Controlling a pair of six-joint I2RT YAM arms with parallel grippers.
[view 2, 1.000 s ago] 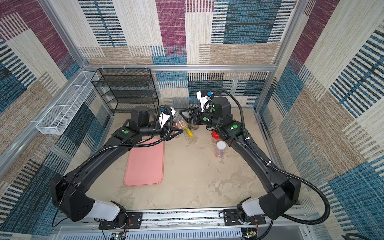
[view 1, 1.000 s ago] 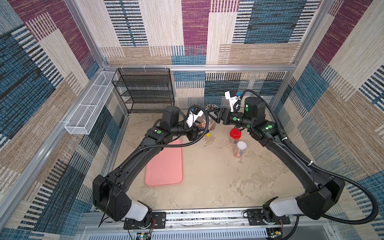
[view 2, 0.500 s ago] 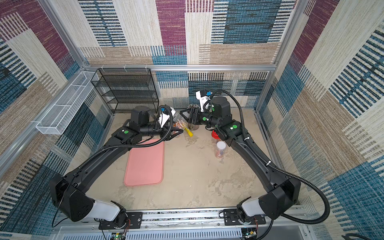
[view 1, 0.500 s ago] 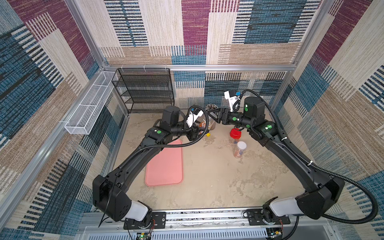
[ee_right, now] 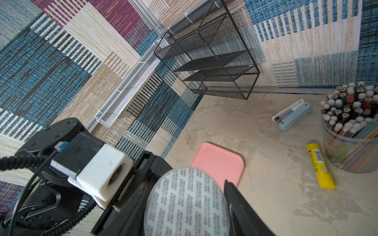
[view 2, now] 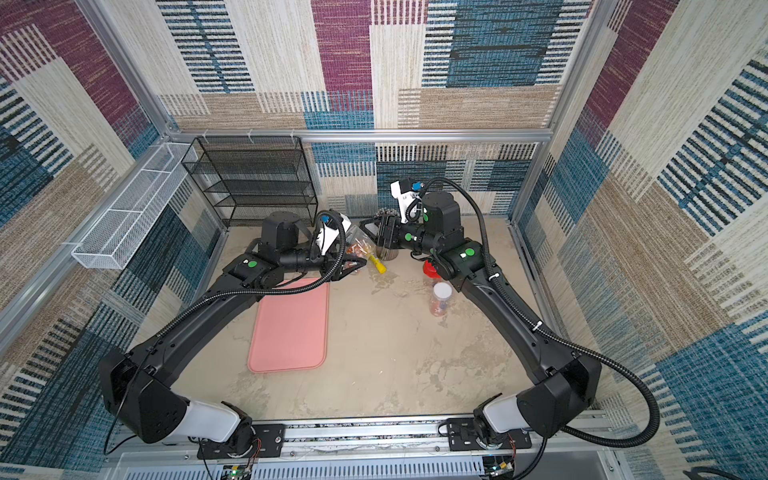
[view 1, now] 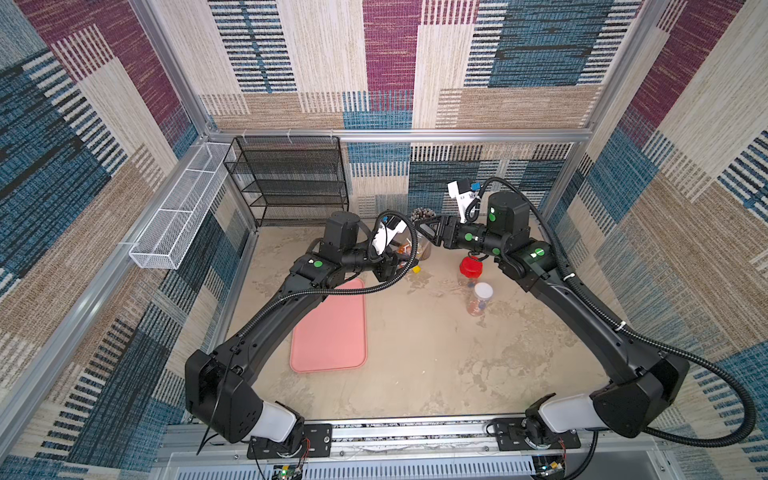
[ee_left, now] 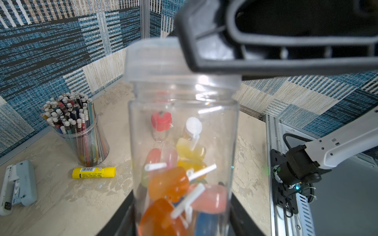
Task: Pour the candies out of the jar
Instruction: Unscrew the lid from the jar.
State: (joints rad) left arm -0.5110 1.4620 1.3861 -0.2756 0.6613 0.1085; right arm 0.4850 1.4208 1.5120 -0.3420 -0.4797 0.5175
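Observation:
The clear jar (ee_left: 184, 130) is held up off the table with my left gripper (ee_left: 184, 214) shut round its lower body. The candies (ee_left: 169, 183), orange, pink, yellow and blue lollipops on white sticks, lie inside it. Its translucent lid (ee_left: 159, 59) is still on. My right gripper (ee_right: 185, 186) comes in from the opposite side, a finger on each side of the lid (ee_right: 184, 208), shut on it. In both top views the jar (view 1: 405, 249) (view 2: 357, 249) hangs at the back middle between the left gripper (view 1: 395, 266) and right gripper (view 1: 424, 232).
A pink tray (view 1: 328, 324) lies on the table left of centre. A cup of pencils (ee_left: 75, 130), a yellow glue stick (ee_left: 94, 172) and a pale blue stapler (ee_right: 292, 114) sit near the back. A red-lidded jar (view 1: 471, 268) and a white-lidded jar (view 1: 482, 297) stand right. A black mesh shelf (view 1: 291, 183) stands back left.
The right gripper's jaws have closed in onto the jar's lid. Both arms have stayed almost where they were, and the left keeps its hold on the jar.

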